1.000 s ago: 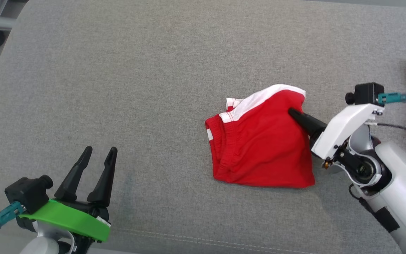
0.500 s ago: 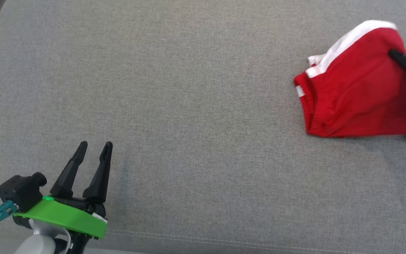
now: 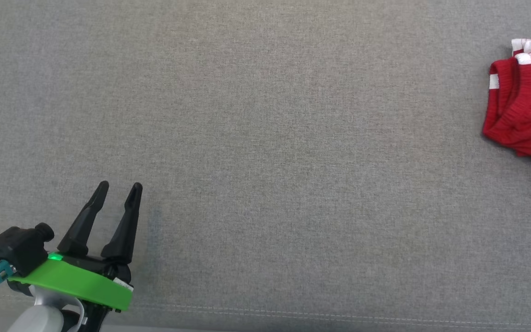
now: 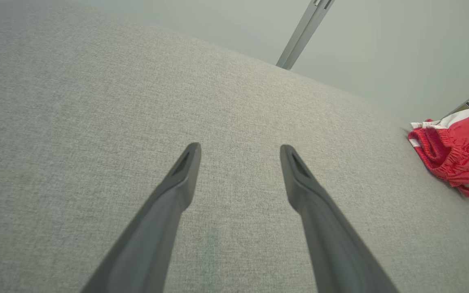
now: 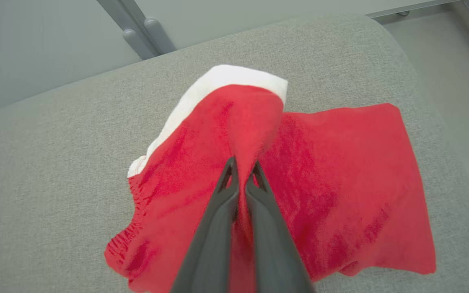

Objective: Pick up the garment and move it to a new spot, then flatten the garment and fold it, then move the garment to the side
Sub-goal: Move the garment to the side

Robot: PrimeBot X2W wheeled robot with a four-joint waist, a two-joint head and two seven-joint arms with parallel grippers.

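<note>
The left gripper (image 3: 120, 185) stands at the lower left of the head view, above the grey cushion (image 3: 265, 138), and its two dark fingers (image 3: 85, 221) are spread apart with nothing between them. In the left wrist view the same gripper (image 4: 240, 147) shows a wide gap, and through the gap I see the bare grey cushion (image 4: 96, 101). The garment (image 3: 526, 124), a pair of red shorts with white trim, lies at the right edge of the head view, in the upper part, well apart from the left gripper and cut off by the frame. In the left wrist view the garment (image 4: 458, 152) is at the right edge, on the cushion near its far rim, with the gathered waistband turned toward the camera. In the right wrist view the right gripper (image 5: 243, 162) is clenched on the garment (image 5: 202, 171): the two fingers press together and a ridge of red cloth rises to their tips, with the white band at the upper centre of the frame. To the right of the fingers a flatter red cloth (image 5: 348, 183) spreads over the cushion (image 5: 55, 162); I cannot tell if it belongs to the same garment. Grey metal bars (image 5: 136, 28) stand at the upper left of this view, and pale floor (image 5: 454, 81) shows at the upper right.
</note>
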